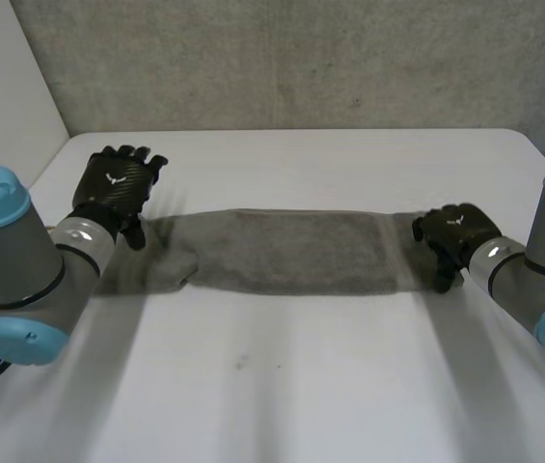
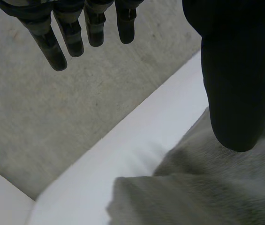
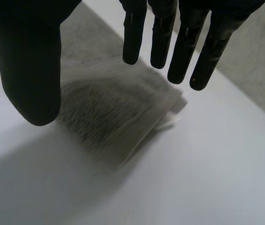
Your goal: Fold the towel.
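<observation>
I'm seeing the grey towel lying as a long folded strip across the white table. My left hand is hovering at its left end with fingers straight and apart. My right hand is hanging over the right end, fingers likewise apart, gripping nothing.

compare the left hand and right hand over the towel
The left hand sits at the towel's rumpled end, fingers pointing toward the wall; the right hand is at the flat, squared end, fingers angled down toward the table. Both are open, holding nothing.
</observation>
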Robot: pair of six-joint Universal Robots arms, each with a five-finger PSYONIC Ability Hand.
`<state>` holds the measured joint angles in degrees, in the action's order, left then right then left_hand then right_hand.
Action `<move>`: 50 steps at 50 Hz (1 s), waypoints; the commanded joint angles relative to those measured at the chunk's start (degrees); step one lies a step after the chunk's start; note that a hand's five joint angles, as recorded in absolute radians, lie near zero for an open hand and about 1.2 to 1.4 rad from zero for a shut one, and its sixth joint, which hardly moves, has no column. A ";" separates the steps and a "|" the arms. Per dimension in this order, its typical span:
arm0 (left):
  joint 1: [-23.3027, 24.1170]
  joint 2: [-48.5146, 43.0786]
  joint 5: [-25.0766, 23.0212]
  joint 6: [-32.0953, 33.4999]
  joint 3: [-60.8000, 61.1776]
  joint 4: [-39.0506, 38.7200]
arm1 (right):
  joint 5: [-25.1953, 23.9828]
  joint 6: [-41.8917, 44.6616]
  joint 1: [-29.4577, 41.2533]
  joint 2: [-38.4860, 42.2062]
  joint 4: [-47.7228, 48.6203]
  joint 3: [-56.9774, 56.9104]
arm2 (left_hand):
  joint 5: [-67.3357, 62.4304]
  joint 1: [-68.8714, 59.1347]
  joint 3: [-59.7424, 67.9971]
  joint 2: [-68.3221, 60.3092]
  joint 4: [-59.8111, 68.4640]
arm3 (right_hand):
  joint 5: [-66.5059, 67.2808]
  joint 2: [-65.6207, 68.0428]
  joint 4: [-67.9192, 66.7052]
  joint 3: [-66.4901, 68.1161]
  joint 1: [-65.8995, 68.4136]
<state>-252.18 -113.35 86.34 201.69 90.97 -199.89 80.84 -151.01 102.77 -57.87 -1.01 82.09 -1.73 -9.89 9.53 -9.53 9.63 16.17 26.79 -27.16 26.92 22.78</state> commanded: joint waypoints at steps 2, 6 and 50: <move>-1.82 1.90 -0.12 -8.60 3.51 -0.14 | -0.60 -0.25 -2.40 5.39 3.99 0.00 | 1.52 -0.33 0.69 -0.69 0.58 | 20.36 19.74 -19.37 19.61 23.75; -2.61 2.08 -0.12 -8.77 3.60 -0.23 | -0.51 -0.16 -2.92 6.28 6.01 -0.35 | 1.68 -0.16 0.52 -0.52 0.41 | 53.65 53.03 -52.65 52.90 57.04; -2.26 5.68 0.15 -8.86 6.94 -0.50 | -14.57 26.03 31.79 14.45 22.81 -13.45 | 1.73 -0.11 0.47 -0.47 0.37 | 53.83 53.21 -52.84 53.08 57.22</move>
<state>-254.54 -107.98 86.58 192.83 97.27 -200.35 71.51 -127.35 131.68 -50.40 22.65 71.47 -1.73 -9.89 9.52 -9.48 9.61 56.27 67.30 -68.37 68.24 54.46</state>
